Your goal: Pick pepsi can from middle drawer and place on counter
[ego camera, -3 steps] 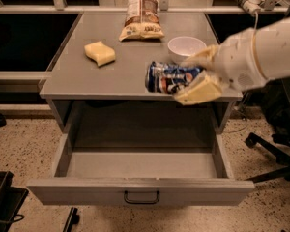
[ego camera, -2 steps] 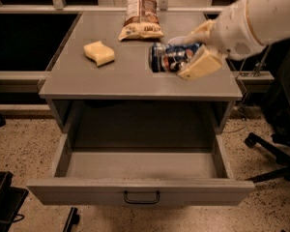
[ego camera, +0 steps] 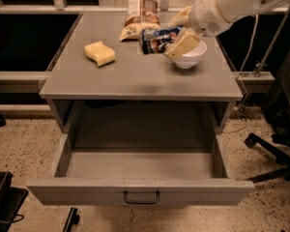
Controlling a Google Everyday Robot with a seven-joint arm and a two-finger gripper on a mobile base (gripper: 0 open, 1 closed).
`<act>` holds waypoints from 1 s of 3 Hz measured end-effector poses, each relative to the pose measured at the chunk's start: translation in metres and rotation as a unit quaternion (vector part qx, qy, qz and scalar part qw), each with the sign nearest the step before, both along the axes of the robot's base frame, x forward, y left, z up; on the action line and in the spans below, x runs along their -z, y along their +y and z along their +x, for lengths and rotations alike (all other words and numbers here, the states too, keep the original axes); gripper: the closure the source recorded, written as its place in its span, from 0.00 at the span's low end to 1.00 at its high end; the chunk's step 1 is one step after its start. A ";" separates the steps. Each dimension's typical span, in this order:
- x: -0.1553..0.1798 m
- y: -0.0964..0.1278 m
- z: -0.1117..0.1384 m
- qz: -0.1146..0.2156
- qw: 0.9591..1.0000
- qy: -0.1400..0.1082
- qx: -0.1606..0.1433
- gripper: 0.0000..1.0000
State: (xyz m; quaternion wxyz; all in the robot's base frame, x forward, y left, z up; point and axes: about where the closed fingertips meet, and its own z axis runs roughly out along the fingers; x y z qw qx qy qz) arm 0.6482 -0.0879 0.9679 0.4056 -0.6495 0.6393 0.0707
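Observation:
My gripper [ego camera: 176, 33] comes in from the upper right and is shut on the pepsi can [ego camera: 157, 39], a dark-blue can held on its side above the counter [ego camera: 135, 76], just left of a white bowl. One tan finger [ego camera: 183, 43] crosses the can's right end. The middle drawer [ego camera: 140, 190] is pulled fully open below the counter, and nothing shows inside it. Its dark bail handle [ego camera: 141, 197] sits at the centre of the front panel.
A white bowl [ego camera: 189, 58] stands on the counter's right side, partly behind the finger. A brown-and-white snack bag [ego camera: 139, 14] lies at the back. A yellow sponge [ego camera: 100, 53] lies at the left. An office chair base [ego camera: 273, 151] is on the floor at the right.
My gripper has carried the pepsi can back, from above the counter's front edge to above its middle, beside the bowl. The drawer has stayed open.

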 end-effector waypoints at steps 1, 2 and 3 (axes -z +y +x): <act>0.024 0.018 0.038 0.015 1.000 0.010 -0.021 1.00; 0.060 0.038 0.064 0.028 0.998 0.039 -0.043 1.00; 0.067 0.039 0.068 0.030 0.998 0.043 -0.044 0.81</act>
